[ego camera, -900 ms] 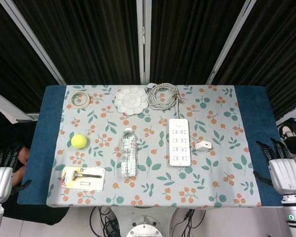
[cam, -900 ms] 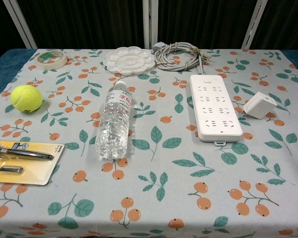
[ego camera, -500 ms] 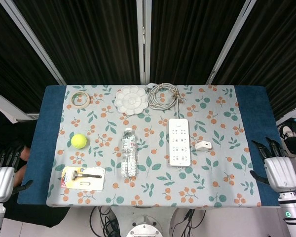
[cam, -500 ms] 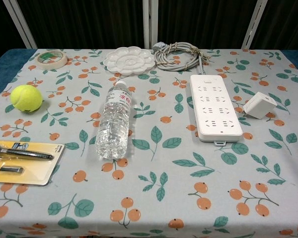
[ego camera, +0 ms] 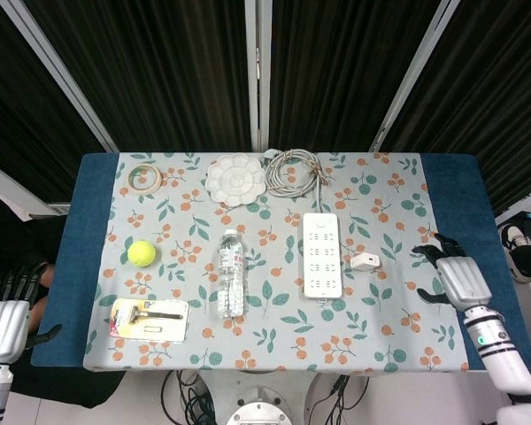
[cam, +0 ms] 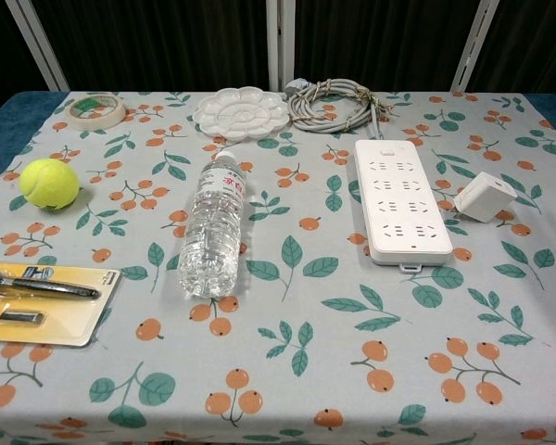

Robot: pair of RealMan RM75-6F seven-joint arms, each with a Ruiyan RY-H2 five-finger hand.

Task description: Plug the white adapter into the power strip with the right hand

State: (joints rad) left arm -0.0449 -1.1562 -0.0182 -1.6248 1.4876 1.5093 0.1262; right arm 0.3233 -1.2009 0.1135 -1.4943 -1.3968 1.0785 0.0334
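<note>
Small white cube adapter (ego camera: 365,261) lies loose on the floral-clothed worktop (ego camera: 274,336), just right of the long white plastic power strip (ego camera: 322,254), not touching it. Right robot hand (ego camera: 451,276) hovers right of the adapter, fingers spread, holding nothing. Left robot hand (ego camera: 2,319) off the worktop's near-left corner; finger state unclear.

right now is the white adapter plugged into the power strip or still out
Out. The white adapter lies on the cloth beside the power strip, apart from it, and the right hand is not touching it.
</note>
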